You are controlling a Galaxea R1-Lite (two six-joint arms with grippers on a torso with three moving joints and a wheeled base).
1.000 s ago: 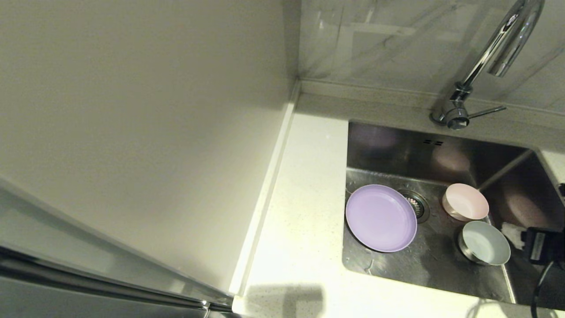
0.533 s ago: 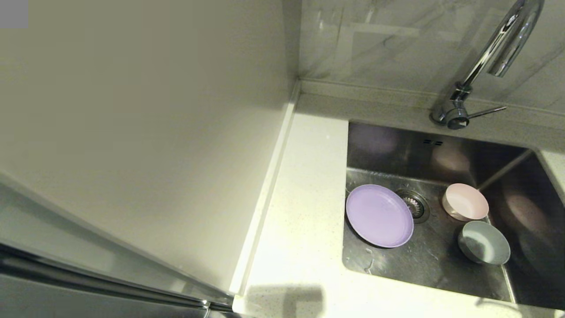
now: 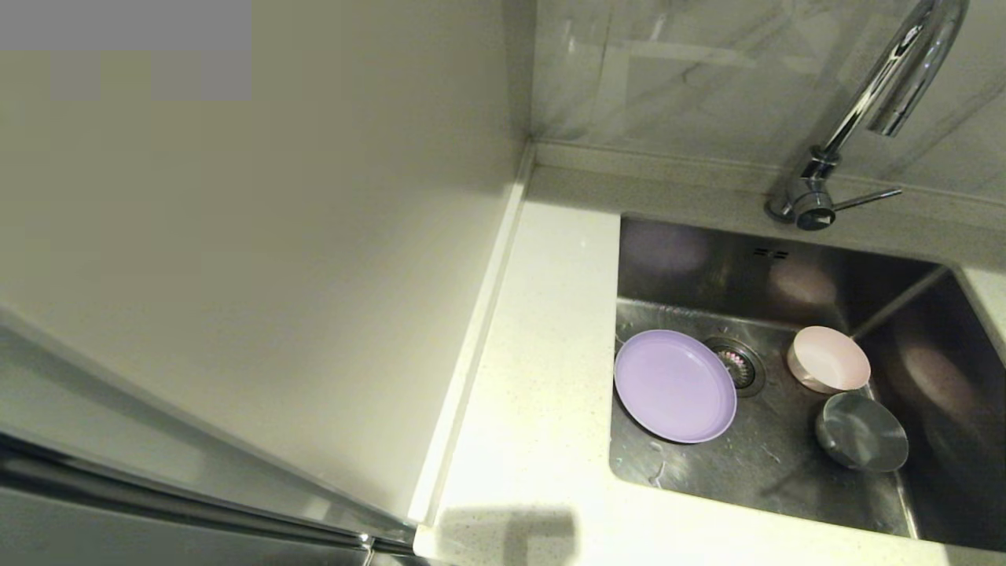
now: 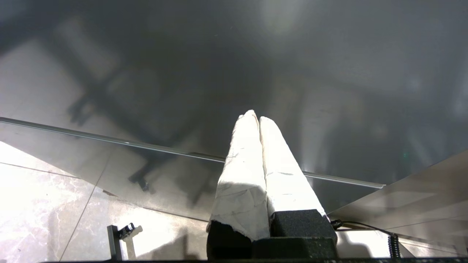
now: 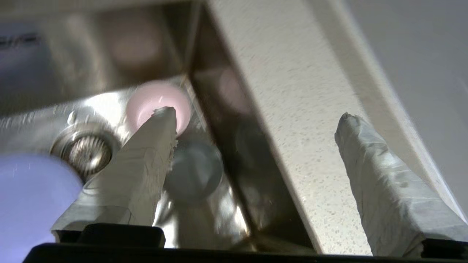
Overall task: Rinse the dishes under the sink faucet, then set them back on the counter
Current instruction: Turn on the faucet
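all three dishes lie in the sink, whose drain serves as the landmark. the plate lies just left of the drain, its rim overlapping the drain's edge. the pink bowl sits to the right of the drain, and the grey bowl sits just in front of the pink one, farther from the drain. the faucet rises behind the drain at the back of the sink. the counter runs left of the sink. the right tool hangs above the sink's right edge, spread wide and holding nothing. the left tool is closed, fingers together, away from the sink.
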